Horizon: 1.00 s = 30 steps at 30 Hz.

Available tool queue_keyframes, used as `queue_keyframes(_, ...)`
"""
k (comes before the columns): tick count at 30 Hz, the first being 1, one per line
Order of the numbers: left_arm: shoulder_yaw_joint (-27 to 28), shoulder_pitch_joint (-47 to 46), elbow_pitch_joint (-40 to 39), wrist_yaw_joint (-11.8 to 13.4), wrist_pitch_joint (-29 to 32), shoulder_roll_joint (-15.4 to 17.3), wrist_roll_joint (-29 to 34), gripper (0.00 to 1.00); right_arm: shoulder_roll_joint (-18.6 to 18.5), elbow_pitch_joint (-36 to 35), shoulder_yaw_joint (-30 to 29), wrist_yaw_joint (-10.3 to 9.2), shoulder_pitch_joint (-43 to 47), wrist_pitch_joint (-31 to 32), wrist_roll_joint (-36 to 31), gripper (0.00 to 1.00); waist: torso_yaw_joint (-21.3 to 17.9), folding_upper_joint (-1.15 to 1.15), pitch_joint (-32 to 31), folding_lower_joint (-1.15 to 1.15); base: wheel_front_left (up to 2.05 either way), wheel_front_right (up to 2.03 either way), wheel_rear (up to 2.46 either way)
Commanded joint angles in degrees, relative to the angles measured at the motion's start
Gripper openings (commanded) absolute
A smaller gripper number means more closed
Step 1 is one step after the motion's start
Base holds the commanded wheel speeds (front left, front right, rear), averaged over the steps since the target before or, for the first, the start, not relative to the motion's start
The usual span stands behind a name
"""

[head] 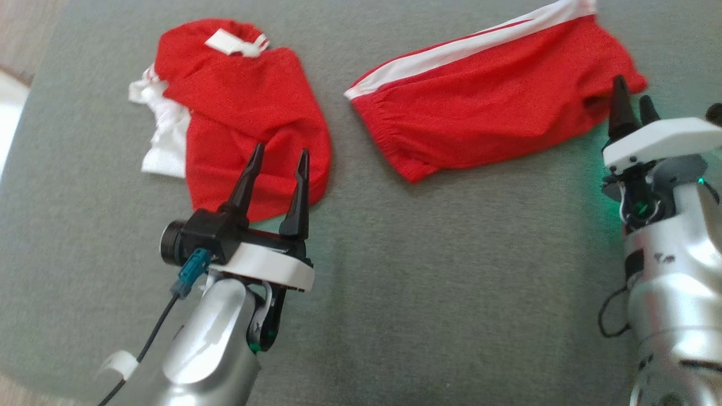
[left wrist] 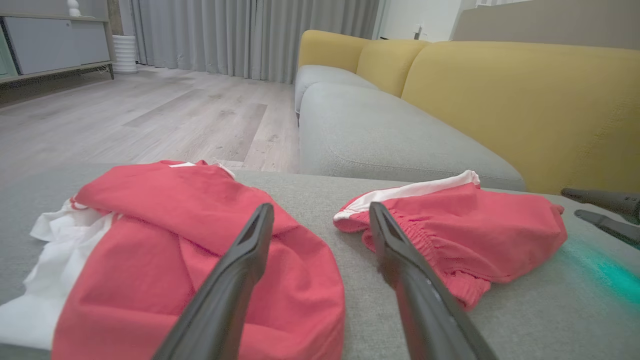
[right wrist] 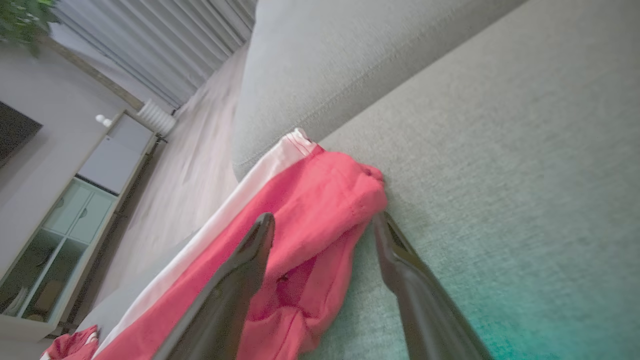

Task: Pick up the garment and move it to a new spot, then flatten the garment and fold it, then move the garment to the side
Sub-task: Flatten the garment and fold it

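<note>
Two red garments lie on the grey cushion (head: 395, 270). A crumpled red and white garment (head: 242, 113) (left wrist: 165, 250) sits at the left; my left gripper (head: 282, 151) (left wrist: 320, 210) hovers open over its near edge, holding nothing. To the right lies a flatter red garment with a white stripe (head: 491, 101) (left wrist: 465, 230) (right wrist: 310, 220). My right gripper (head: 633, 93) (right wrist: 322, 220) stands open at its right end, fingers either side of the cloth's corner, not closed on it. The right gripper's fingers (left wrist: 600, 200) also show in the left wrist view.
The cushion's far edge drops to a wooden floor (left wrist: 150, 115). A grey and yellow sofa (left wrist: 500, 100) stands beyond. A cabinet (right wrist: 65, 235) and curtains (left wrist: 240, 35) are farther off. Bare cushion lies between and in front of the garments.
</note>
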Motion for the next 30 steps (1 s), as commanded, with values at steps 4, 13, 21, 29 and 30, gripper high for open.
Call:
queue_keyframes(4,1.2,-2.4,-1.1,-0.4,-0.5,0.2,0.5,1.00,-1.4,6.6,-3.7,-0.04,-6.0,0.7,-4.7,1.00,3.5,0.00,2.8,-0.02,0.00,0.00,0.00)
queue_keyframes(13,0.1,-3.3,-0.9,-0.6,-0.5,-0.3,0.0,1.00,-3.9,20.8,-10.3,-0.04,-13.5,3.9,-13.0,1.00,6.0,0.00,4.2,-0.02,0.00,0.00,0.00)
queue_keyframes(21,-0.1,-3.2,-0.9,-0.3,-0.5,-0.3,-0.6,1.00,-3.1,22.8,-11.7,-0.04,-16.5,2.5,-15.2,0.00,5.8,0.00,4.5,-0.02,0.00,0.00,0.00)
queue_keyframes(29,0.0,-2.9,-0.9,0.0,-0.5,-0.4,-0.9,1.00,-2.5,21.1,-9.3,-0.04,-15.5,-4.4,-14.7,0.00,3.2,0.00,2.9,-0.02,0.00,0.00,0.00)
queue_keyframes(30,0.0,-2.7,-1.0,0.0,-0.5,-0.4,-0.9,1.00,-2.5,20.8,-8.9,-0.04,-15.1,-5.0,-14.3,0.00,2.7,0.00,2.5,-0.02,0.00,0.00,0.00)
